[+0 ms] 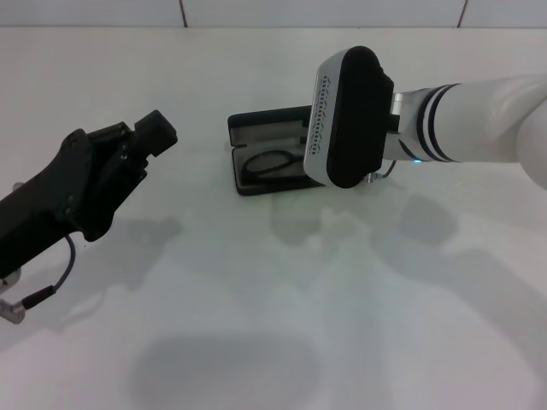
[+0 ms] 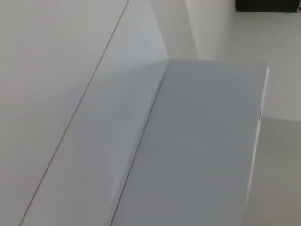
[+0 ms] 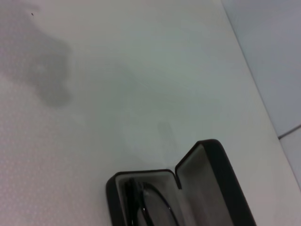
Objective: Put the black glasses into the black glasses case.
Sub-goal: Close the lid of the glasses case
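Note:
The black glasses case [image 1: 261,128] lies open on the white table at mid-back, its lid standing toward the rear. The black glasses [image 1: 270,164] rest inside its lower half. In the right wrist view the black glasses case [image 3: 221,183] shows its grey lining, and the black glasses [image 3: 151,207] lie in the tray. My right gripper [image 1: 350,115] hovers just above and to the right of the case, covering its right end. My left gripper [image 1: 141,143] is raised at the left, well apart from the case.
The white table [image 1: 273,325] spreads wide in front of the case. A tiled wall [image 1: 325,13] runs along the back. The left wrist view faces pale wall panels, with a dark shape [image 2: 265,4] at one corner.

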Controlling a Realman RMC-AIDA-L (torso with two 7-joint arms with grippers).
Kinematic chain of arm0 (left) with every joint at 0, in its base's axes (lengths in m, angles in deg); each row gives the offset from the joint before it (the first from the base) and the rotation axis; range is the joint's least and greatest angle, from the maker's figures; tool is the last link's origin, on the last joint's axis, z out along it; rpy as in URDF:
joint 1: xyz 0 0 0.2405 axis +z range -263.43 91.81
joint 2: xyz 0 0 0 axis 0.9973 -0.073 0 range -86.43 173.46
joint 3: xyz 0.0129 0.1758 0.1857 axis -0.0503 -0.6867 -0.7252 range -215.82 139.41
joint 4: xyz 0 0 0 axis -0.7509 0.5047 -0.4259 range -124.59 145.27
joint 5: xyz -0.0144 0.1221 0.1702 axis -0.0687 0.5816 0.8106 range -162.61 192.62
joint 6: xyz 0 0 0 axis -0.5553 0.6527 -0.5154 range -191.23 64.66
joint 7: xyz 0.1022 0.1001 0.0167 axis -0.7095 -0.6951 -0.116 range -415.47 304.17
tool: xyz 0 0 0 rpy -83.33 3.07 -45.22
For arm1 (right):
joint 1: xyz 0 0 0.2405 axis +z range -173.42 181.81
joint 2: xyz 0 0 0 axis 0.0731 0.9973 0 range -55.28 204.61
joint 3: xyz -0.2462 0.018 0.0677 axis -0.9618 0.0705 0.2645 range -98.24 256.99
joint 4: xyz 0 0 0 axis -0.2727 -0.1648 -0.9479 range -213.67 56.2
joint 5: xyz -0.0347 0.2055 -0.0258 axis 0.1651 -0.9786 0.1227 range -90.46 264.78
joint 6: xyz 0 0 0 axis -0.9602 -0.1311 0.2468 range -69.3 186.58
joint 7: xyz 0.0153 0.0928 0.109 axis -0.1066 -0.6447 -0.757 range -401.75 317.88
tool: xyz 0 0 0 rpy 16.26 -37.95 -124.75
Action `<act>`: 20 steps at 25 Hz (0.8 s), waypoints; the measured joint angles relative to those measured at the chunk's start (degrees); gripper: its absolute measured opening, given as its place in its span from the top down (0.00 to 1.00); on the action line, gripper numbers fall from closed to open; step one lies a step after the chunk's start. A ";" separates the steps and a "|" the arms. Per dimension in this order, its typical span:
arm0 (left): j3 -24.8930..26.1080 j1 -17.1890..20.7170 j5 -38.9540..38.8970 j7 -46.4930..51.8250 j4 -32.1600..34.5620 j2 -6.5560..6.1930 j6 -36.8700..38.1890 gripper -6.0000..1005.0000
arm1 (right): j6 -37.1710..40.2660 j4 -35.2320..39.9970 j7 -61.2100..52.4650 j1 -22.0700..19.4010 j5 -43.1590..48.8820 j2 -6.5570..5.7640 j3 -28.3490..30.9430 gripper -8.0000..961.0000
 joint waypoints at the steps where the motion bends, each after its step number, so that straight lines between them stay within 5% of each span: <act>1: 0.00 0.00 0.00 0.00 0.00 0.00 0.00 0.95 | 0.18 0.34 0.00 -0.20 0.01 0.00 -0.01 0.89; 13: 5.46 -1.47 0.14 0.00 3.19 -0.93 0.32 0.95 | 2.36 14.72 -0.07 -14.37 -4.77 -0.04 1.38 0.84; 17: 9.75 -3.31 0.35 4.59 9.09 -2.43 -1.17 0.95 | 5.14 18.52 2.12 -18.74 -16.22 -0.31 6.31 0.84; 20: 14.94 -6.87 4.06 9.21 13.14 -3.28 -4.46 0.95 | 14.73 20.09 13.18 -23.79 -35.07 -0.34 15.99 0.84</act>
